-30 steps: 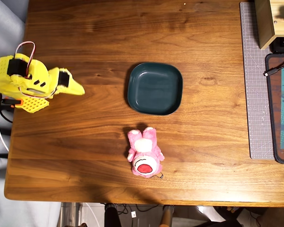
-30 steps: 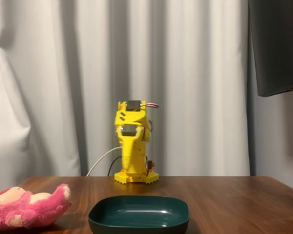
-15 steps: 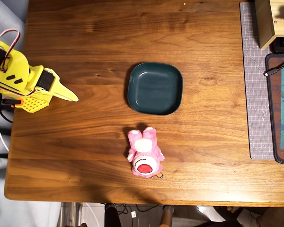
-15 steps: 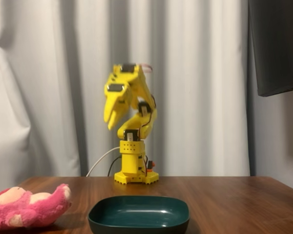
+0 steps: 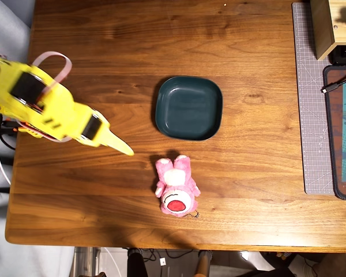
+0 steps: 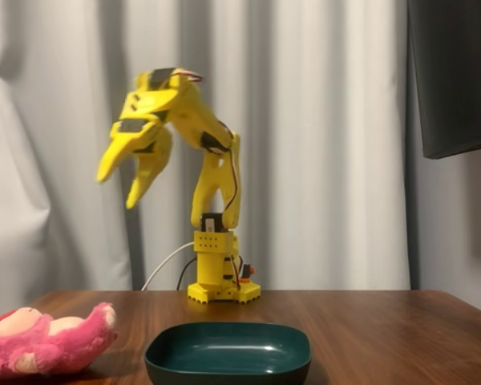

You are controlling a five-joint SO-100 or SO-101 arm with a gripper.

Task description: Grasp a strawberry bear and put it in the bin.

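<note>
Judging progress, I had nothing done: the yellow two-finger gripper [image 6: 119, 188], jaws parted and empty, hung high above the wooden table [image 5: 104, 46], the fluffy pink plush strawberry bear [image 5: 176, 186] ungrasped beside the empty glossy dark teal bin [image 5: 188, 108].

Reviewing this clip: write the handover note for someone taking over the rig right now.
Gripper: open and empty, raised high above the table, not touching anything; in the overhead view its tip points toward the plush.
Strawberry bear: lying on the wooden table, just outside the bin's near edge in the overhead view, not touching it.
Bin: empty, mid-table.
Done: nothing grasped or placed yet.
Left: descend on the bear, grasp it, carry it over and release it in the bin.
</note>
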